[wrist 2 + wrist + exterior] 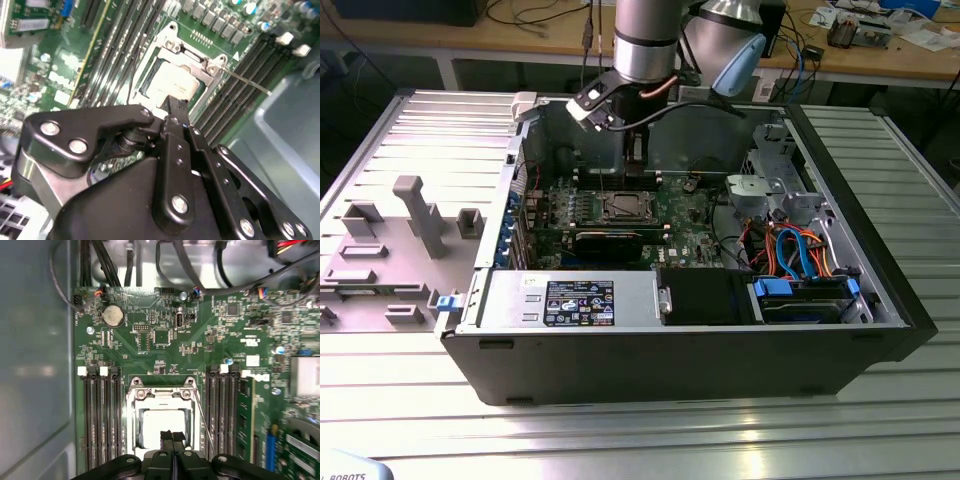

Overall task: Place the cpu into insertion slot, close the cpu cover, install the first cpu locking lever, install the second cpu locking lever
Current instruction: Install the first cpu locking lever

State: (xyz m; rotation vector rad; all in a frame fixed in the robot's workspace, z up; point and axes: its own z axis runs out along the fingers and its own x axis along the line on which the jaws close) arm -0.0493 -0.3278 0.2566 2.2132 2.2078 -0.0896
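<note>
The cpu [162, 426] is a pale square chip lying in the insertion slot [131, 420] on the green motherboard, also seen in the second wrist view [172, 82]. The silver cpu cover [161, 394] lies flat as a frame around the chip. One thin wire locking lever [204, 422] slants out over the memory slots, its free end [260, 89] off the board. My gripper [173, 436] hangs just above the chip's near edge, its black fingers shut together on nothing. In the exterior view the gripper [636, 158] is inside the open case above the slot [620, 207].
Black memory slots [97, 420] flank the socket on both sides. A coin battery [113, 315] and cable bundles [200, 270] sit further along the board. The case wall [535, 140], a drive cage [775, 185] and the power supply [570, 300] ring the board.
</note>
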